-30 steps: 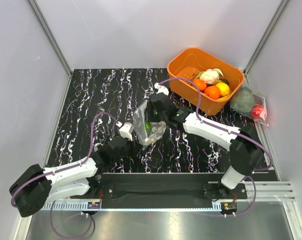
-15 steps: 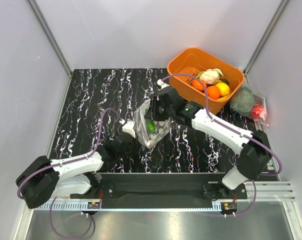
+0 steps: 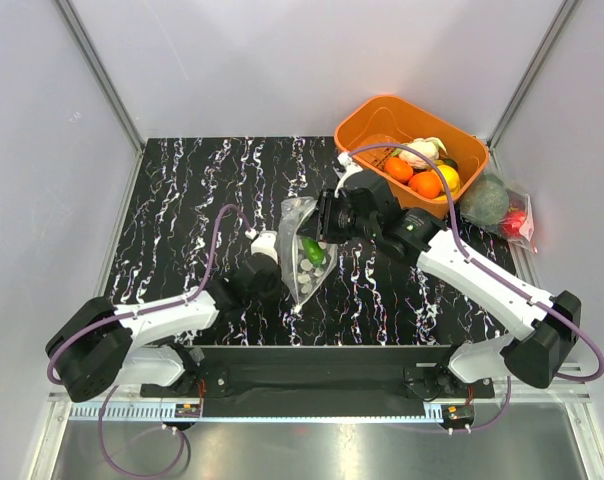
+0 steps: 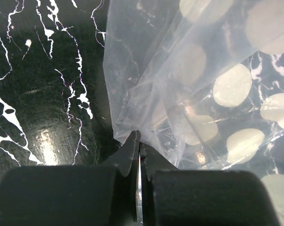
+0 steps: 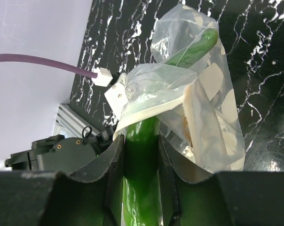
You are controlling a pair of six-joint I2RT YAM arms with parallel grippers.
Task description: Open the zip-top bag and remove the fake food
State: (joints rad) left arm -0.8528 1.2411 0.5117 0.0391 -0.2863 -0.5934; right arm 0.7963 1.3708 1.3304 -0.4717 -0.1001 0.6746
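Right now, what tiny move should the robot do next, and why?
Probably the right claw pulls back, drawing the green vegetable out of the zip-top bag: it grips the vegetable, partly inside, while the left claw pinches the bag's edge.

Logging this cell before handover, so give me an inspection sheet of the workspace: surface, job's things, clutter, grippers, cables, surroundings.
Surface: black, white-veined table top.
Job's things: dotted zip-top bag held between the arms; long green vegetable sticks out of its mouth.
Clutter: orange basin holding toy fruit and a cauliflower; clear bag with a green ball, far right.
Grippers: left gripper, jaws shut on the bag's edge; right gripper, jaws shut on the vegetable.
Cables: purple cables arch above both arms.
Surroundings: plain pale walls; metal plate at the near edge.
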